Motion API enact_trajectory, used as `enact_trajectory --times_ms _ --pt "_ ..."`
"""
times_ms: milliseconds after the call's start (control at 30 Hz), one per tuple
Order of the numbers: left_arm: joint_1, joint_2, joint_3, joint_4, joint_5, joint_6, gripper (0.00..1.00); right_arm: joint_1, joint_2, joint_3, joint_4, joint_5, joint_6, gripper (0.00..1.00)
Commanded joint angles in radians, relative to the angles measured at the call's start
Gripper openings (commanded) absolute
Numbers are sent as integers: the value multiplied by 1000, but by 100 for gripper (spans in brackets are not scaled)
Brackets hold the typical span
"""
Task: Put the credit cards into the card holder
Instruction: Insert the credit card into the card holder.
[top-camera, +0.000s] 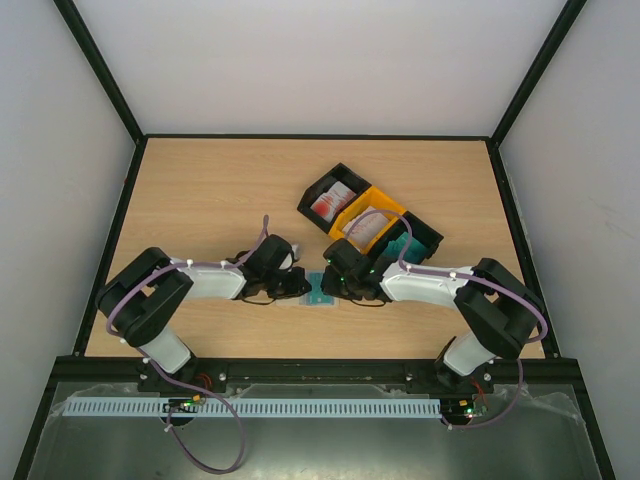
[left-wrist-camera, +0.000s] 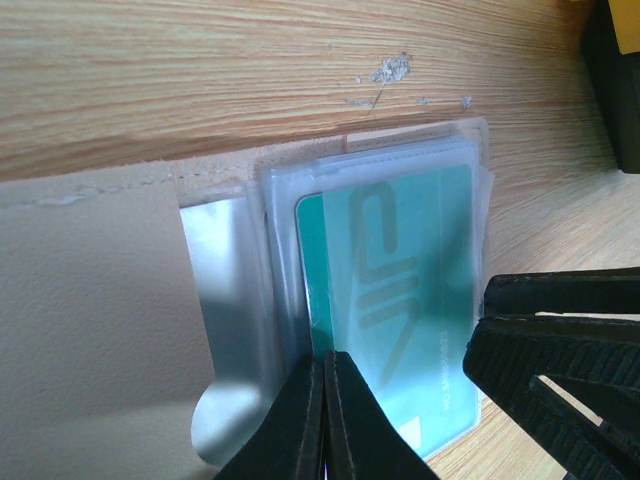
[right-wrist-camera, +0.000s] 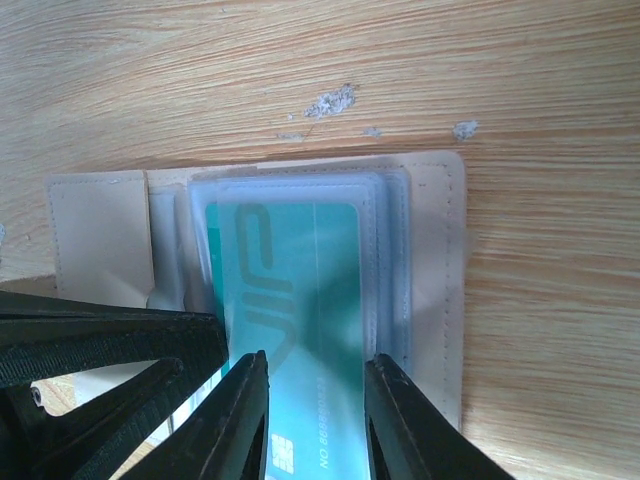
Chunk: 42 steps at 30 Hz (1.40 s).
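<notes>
The beige card holder (right-wrist-camera: 435, 260) lies open on the wood table, with its flap in the left wrist view (left-wrist-camera: 90, 320). A teal credit card (right-wrist-camera: 290, 270) sits partway inside one of its clear pockets and also shows in the left wrist view (left-wrist-camera: 400, 280). My left gripper (left-wrist-camera: 325, 395) is shut, pinching the edge of a clear pocket beside the card's left edge. My right gripper (right-wrist-camera: 315, 400) is open, with its fingers straddling the card's near end. In the top view both grippers (top-camera: 300, 288) (top-camera: 335, 285) meet over the teal card (top-camera: 320, 296).
Three joined bins stand behind the right gripper. A black bin (top-camera: 318, 195) holds white cards with red print (top-camera: 330, 203). An orange bin (top-camera: 385, 203) holds pale cards (top-camera: 365, 228). Another black bin (top-camera: 428, 235) holds teal cards (top-camera: 400, 245).
</notes>
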Motion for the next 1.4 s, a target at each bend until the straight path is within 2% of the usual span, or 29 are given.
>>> enact_trajectory --times_ms 0,200,600,900,1367 --pt "8 29 -45 -106 -94 7 3 -1 4 -5 0 1 7 27" --pt "18 23 -51 -107 -94 9 2 -1 13 0 -3 -1 1 30" --pt "22 28 -51 -100 -87 7 2 -1 18 -6 41 -63 10 28" --pt "32 31 -57 -109 -104 7 3 -1 -7 0 -39 61 27 31" --pt "38 44 -71 -93 -98 8 3 -1 29 0 24 -51 0 28"
